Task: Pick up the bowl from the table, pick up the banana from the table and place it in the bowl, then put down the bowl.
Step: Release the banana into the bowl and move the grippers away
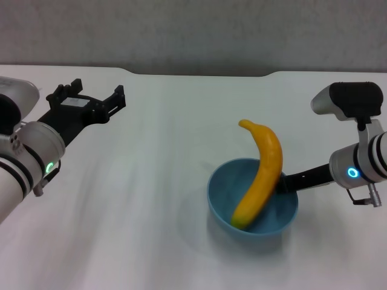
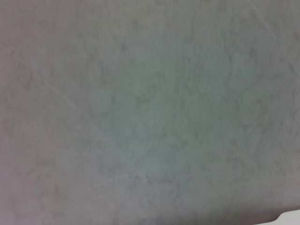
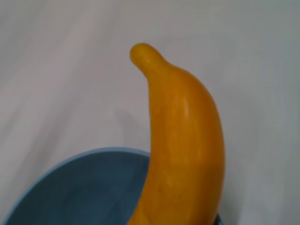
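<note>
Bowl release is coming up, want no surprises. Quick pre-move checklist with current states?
1. Banana in the bowl: ok, lower end inside, upper end leaning out over the far rim.
2. Right claw at the bowl's right rim: ok; whether it grips: cannot tell.
3. Bowl resting on the table: cannot tell, a shadow lies beneath it.
4. Left claw away from the bowl: ok, open, far off at the left.
5. Banana steady enough not to tip out: cannot tell.
</note>
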You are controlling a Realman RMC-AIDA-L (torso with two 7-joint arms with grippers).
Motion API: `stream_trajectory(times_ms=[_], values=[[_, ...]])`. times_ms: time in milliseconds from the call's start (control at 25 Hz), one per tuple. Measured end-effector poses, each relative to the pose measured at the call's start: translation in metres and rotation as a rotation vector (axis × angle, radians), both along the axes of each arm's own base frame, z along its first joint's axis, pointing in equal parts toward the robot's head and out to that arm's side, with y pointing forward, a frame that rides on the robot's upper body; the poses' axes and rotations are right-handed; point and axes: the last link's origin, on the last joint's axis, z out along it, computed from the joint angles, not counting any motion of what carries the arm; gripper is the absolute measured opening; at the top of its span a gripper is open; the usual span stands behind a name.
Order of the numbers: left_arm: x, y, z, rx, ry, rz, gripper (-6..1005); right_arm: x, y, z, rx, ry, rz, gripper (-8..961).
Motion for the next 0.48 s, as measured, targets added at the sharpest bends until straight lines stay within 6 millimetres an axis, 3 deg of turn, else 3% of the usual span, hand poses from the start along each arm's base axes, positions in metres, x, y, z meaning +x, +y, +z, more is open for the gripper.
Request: stream_trajectory(times_ms=[480], values=[[0.0006,-0.0005,-0.0002,0.001,-0.008,-0.007,909,0.0009,-0.0002,0.0006,0.001,0.0,-0.002,32]])
